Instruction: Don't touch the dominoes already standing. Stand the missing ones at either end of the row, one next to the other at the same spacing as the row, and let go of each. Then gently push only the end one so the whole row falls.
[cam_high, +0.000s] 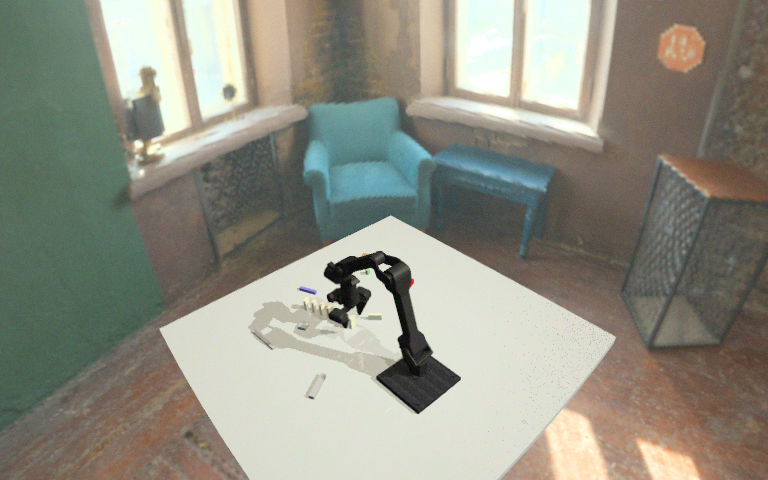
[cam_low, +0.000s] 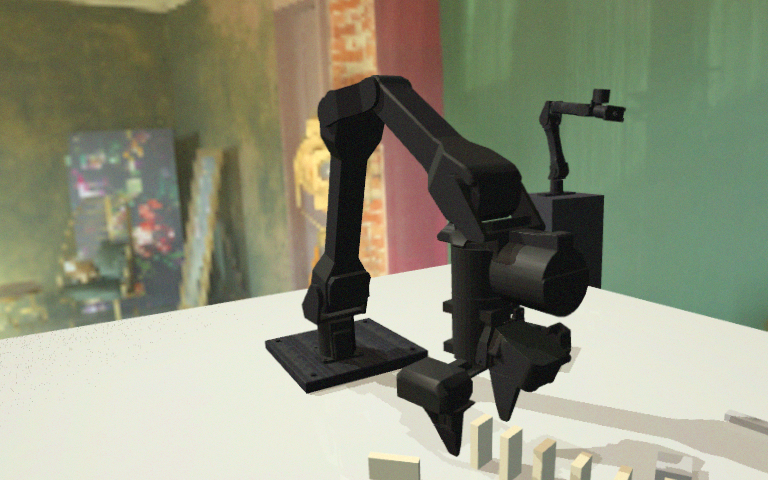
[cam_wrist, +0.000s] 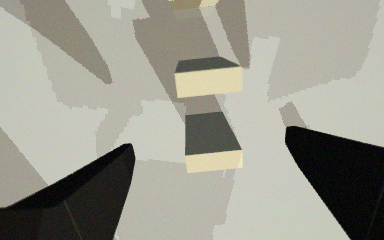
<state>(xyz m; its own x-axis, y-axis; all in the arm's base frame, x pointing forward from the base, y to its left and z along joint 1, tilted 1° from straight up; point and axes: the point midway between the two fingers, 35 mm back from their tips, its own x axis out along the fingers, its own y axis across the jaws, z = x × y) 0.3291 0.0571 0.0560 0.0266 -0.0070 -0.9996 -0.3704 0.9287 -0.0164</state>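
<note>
Several cream dominoes stand in a row; one of them (cam_high: 314, 306) (cam_low: 510, 453) (cam_wrist: 209, 84) is next to the end domino. The end domino (cam_high: 352, 322) (cam_low: 481, 444) (cam_wrist: 214, 161) nearest the arm's base stands upright, in line with the row. My gripper (cam_high: 353, 319) (cam_low: 480, 435) (cam_wrist: 209, 142) is open around this end domino, with a gap on both sides and nothing held. Another cream domino (cam_high: 374, 316) (cam_low: 393, 467) lies on its long edge beside that end of the row. In the top view the gripper hides part of the row; the exterior view cuts its far end.
A blue-purple block (cam_high: 307, 290) lies beyond the row's far end. Grey pieces (cam_high: 262, 339) (cam_high: 315, 386) (cam_high: 303, 326) lie on the other side. A green piece (cam_high: 367, 271) and a partly hidden red piece (cam_high: 412, 282) are behind the arm. The black base plate (cam_high: 419, 396) (cam_low: 308, 380) is on the table.
</note>
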